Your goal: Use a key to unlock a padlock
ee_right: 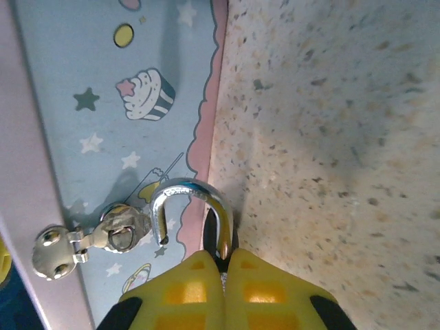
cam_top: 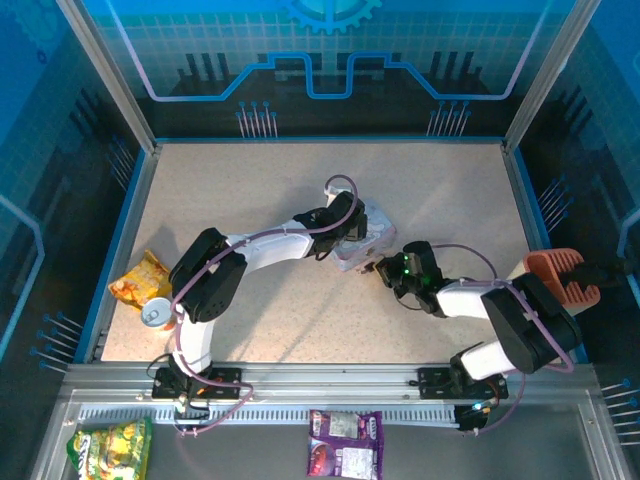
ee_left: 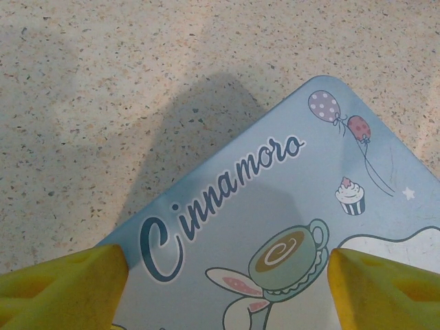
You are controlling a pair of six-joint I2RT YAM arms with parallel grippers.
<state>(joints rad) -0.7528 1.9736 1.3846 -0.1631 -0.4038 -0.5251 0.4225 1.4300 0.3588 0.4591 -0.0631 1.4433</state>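
Your padlock (ee_right: 192, 196) stands beside the side wall of the tin (ee_right: 103, 82), close to the hasp (ee_right: 89, 240). Its silvery shackle arches up with one end free. Your right gripper (ee_right: 223, 265) is clenched on the padlock's foot, just above the table (ee_right: 330, 137). Your left gripper (ee_left: 225, 265) straddles the tin's lid with its fingers spread wide. You cannot tell whether it grips.
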